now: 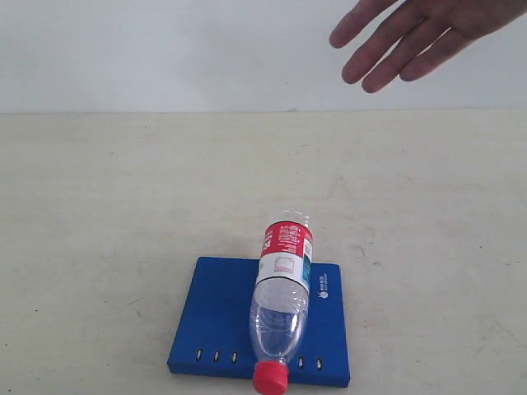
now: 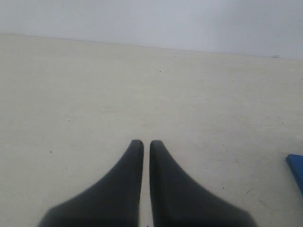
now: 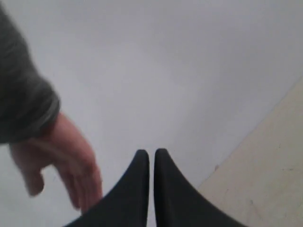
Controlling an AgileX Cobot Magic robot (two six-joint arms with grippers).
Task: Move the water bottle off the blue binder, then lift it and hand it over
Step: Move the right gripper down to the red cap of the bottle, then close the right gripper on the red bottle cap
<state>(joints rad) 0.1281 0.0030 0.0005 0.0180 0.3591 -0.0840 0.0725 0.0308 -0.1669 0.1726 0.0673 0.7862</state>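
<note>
The water bottle (image 1: 281, 306) lies on its side across the blue binder (image 1: 216, 317), red cap (image 1: 270, 378) toward the near edge, base past the far edge. The binder rests flat near the front of the table. Neither gripper shows in the exterior view. In the left wrist view my left gripper (image 2: 146, 144) is shut and empty over bare table, with a blue binder corner (image 2: 296, 168) at the frame's edge. In the right wrist view my right gripper (image 3: 151, 153) is shut and empty, pointing at the pale wall.
A person's open hand (image 1: 412, 37) hangs at the top right above the table's far edge; the same hand (image 3: 61, 156) with a grey sleeve shows beside my right gripper. The beige table (image 1: 123, 206) stretches wide around the binder.
</note>
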